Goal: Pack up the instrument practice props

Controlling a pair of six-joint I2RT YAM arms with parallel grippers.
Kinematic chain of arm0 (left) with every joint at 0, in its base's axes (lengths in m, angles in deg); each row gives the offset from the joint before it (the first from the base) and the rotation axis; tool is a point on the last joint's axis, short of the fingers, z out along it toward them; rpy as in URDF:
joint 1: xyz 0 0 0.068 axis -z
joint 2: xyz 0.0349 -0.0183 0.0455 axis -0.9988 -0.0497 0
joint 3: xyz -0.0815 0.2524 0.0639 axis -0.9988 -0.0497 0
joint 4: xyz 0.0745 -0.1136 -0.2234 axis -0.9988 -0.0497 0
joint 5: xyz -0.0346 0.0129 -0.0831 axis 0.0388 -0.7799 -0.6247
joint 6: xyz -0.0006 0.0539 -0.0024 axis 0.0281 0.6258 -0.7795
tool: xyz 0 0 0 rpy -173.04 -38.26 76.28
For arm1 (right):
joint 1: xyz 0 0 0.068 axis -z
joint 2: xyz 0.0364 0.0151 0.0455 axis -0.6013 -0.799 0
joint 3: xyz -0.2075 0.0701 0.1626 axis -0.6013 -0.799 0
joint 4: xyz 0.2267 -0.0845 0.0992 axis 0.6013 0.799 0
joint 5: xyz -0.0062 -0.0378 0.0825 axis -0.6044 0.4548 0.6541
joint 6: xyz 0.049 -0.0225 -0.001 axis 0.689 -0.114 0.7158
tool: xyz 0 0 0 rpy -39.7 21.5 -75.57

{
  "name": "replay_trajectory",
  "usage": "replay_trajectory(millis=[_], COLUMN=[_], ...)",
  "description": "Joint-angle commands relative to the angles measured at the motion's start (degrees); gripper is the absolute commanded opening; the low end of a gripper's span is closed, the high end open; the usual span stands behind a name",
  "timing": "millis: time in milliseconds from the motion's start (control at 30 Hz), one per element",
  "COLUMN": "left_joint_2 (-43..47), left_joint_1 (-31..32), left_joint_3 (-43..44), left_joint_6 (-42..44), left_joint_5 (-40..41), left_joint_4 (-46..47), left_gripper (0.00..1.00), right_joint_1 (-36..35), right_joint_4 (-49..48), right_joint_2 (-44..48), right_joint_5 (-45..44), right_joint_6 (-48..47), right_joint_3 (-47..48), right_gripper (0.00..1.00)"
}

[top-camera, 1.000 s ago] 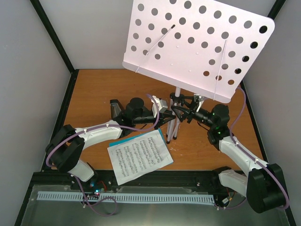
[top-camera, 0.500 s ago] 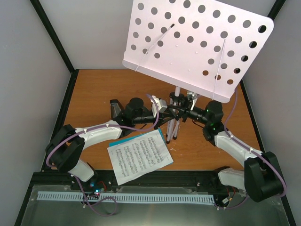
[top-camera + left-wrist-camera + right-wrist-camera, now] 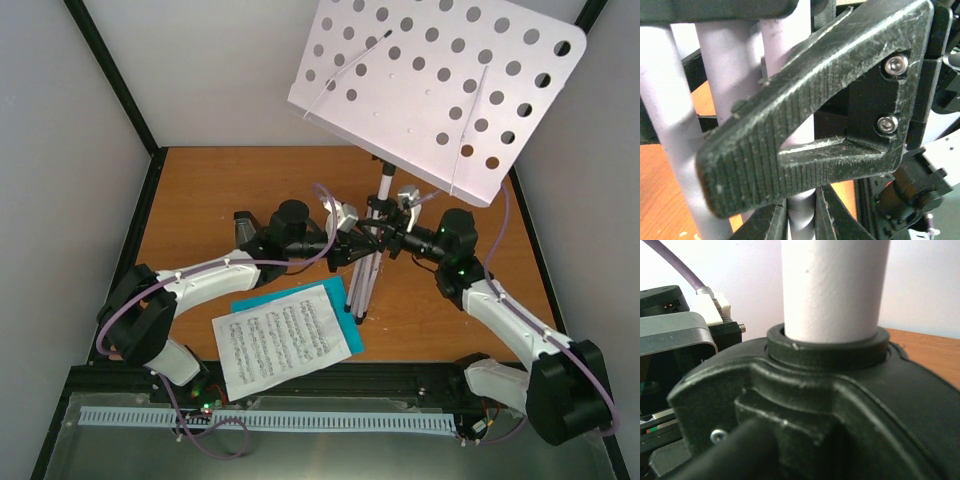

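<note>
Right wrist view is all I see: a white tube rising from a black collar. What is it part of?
Observer: A music stand; the overhead view shows a white perforated desk on top of it.
Operator: Is anything holding it?
Observer: The left tool is clamped on its folded legs.
Operator: What else is around?
Observer: Sheet music lying on a teal folder, on the wooden table.
</note>
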Motion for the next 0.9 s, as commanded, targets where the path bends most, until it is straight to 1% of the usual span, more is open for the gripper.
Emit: replay_trajectory(millis=[0, 100, 200, 300, 367, 433, 567, 700, 867], left_joint_2=[1.3, 0.6, 0.4, 0.4, 0.4, 0.2, -0.6, -2.7, -7.6], left_joint_1=[0.9, 0.9, 0.9, 0.9, 0.9, 0.9, 0.9, 0.8, 0.4], left_joint_3=[9.9, 12.6, 12.5, 11.3, 9.8, 8.6, 6.8, 4.8, 5.0], left_joint_6=[-0.9, -6.5, -14.6, -21.7, -26.0, -29.2, -31.6, -32.6, -32.4], left_joint_5=[-5.5, -7.4, -8.6, -9.2, -10.2, -10.5, -9.6, -7.2, -6.0], left_joint_4=[8.1, 6.3, 6.4, 6.0, 6.7, 6.5, 4.1, 4.5, 4.4], left_gripper=[0.00, 0.00, 0.00, 0.00, 0.00, 0.00, 0.00, 0.00, 0.00], right_joint_1=[0.1, 0.1, 0.2, 0.1, 0.1, 0.1, 0.1, 0.1, 0.1], right_joint_4=[7.9, 17.8, 26.7, 32.9, 34.6, 33.8, 29.8, 26.1, 20.1], right_joint_2=[6.2, 8.2, 9.3, 10.3, 11.1, 12.2, 13.7, 12.1, 5.3], right_joint_5=[-8.2, -11.1, -12.7, -13.0, -12.5, -12.0, -12.0, -14.9, -15.7], right_joint_6=[1.1, 1.5, 3.6, 6.0, 8.3, 12.0, 18.0, 18.7, 17.8], right_joint_3=[7.8, 10.4, 10.6, 9.6, 7.6, 4.5, -2.7, -8.2, -11.4], right_gripper=[0.16, 0.16, 0.15, 0.16, 0.16, 0.16, 0.16, 0.15, 0.15])
